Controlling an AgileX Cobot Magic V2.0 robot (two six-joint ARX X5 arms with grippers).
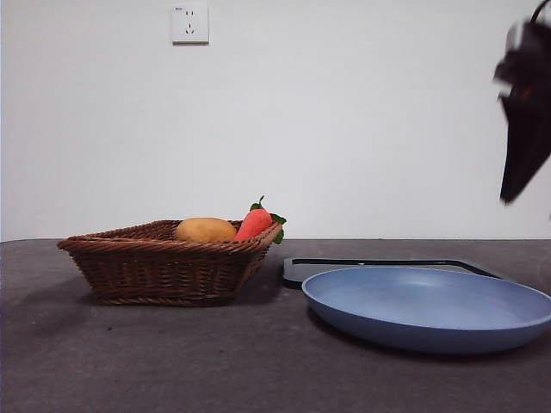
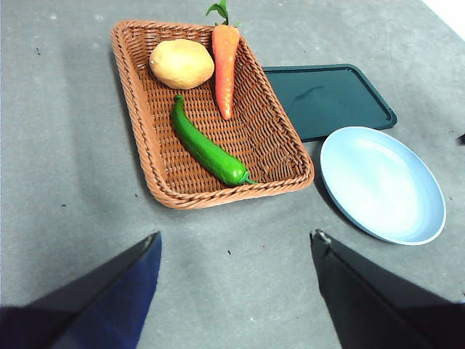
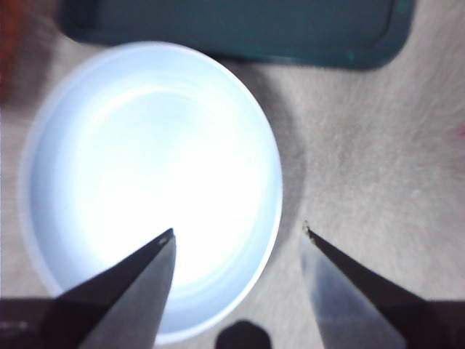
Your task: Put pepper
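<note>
Your pepper [image 2: 206,147] lies loose on the floor of the basket [image 2: 145,138], beside the carrot [image 2: 224,69] and the potato [image 2: 182,63], so nothing pins it; your left gripper [image 2: 236,243] hangs above the table short of the basket, jaws apart, holding nothing; your right gripper [image 3: 236,233], also spread and empty, hovers over the blue plate [image 3: 65,131], probably the blurred dark arm [image 1: 525,112] in the front view, well apart from the pepper.

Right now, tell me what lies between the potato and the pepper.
Only bare basket weave between potato and pepper; the left wrist view shows it.
</note>
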